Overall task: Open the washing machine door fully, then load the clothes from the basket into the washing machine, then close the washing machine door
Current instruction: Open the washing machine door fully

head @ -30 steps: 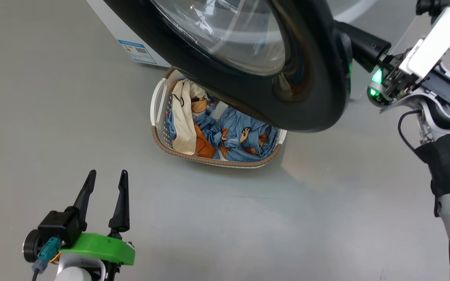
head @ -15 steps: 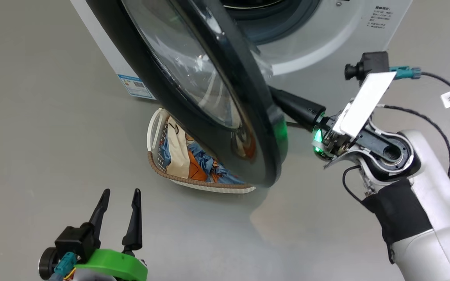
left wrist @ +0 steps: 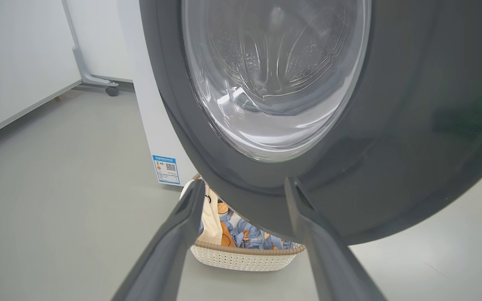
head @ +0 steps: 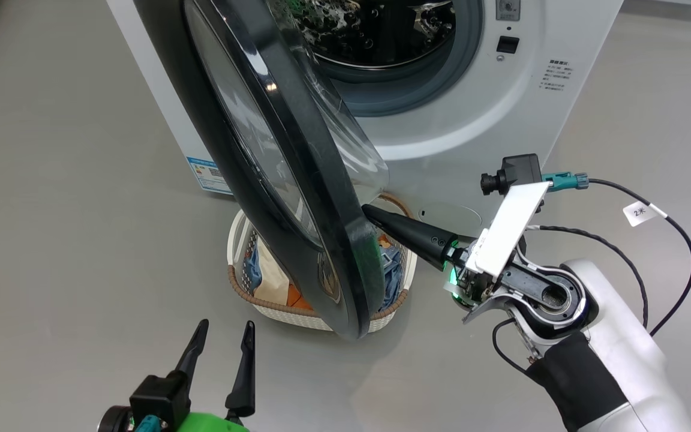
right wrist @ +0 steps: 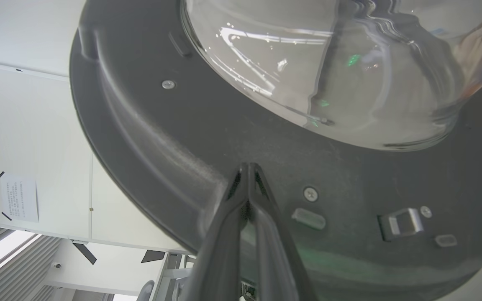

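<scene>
The washing machine [head: 471, 120] stands at the top, its steel drum [head: 381, 30] exposed. The washing machine door [head: 297, 198] hangs partly swung out, edge-on to me. My right gripper [head: 364, 209] is shut, and its tips [right wrist: 247, 165] press on the door's dark inner face [right wrist: 161, 138] below the glass bowl [right wrist: 329, 62]. My left gripper [head: 221, 329] is open and holds nothing, low at the left, in front of the door's outer face [left wrist: 391, 125]. The basket [head: 243, 294] sits on the floor under the door, with the blue and cream clothes [head: 273, 282] inside, partly hidden.
Grey floor lies open to the left and right of the machine. A blue label sticker [head: 207, 175] marks the machine's lower left corner. A white wall and a wheeled frame foot [left wrist: 111, 88] stand behind at the left. Cables [head: 669, 240] loop off my right wrist.
The head camera has tilted up, bringing the machine's opening into view. The door now shows edge-on, with the right gripper still shut against its inner side. The left gripper stays open.
</scene>
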